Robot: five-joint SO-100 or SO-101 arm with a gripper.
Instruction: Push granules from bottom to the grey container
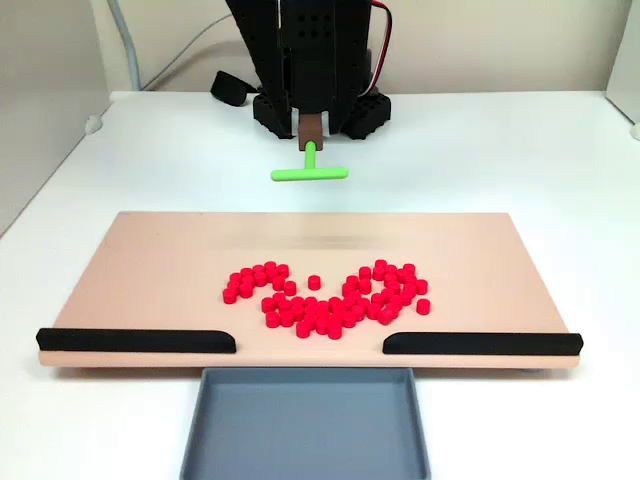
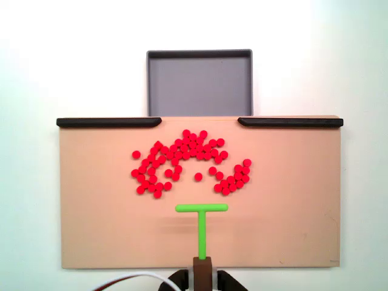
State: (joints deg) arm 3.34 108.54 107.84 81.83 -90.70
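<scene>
Nothing delivered yet: grey container (image 2: 199, 83) at top centre of the overhead-style fixed view is bare. All granules (image 2: 188, 162) sit mid-board (image 2: 97, 230), clustered below the gap between the black strips (image 2: 109, 122). Hand (image 2: 202, 265) at bottom edge carries the green T pusher (image 2: 202, 209); jaw spread can't be told. Pusher bar is just short of the pile. Whole push remains.

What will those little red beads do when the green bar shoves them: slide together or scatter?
The granules lie loose, not stuck together, so they will probably spread rather than move as one. The T-shaped pusher is narrower than the cluster, so outer ones likely slip past. Any tipped onto their sides may roll.
</scene>
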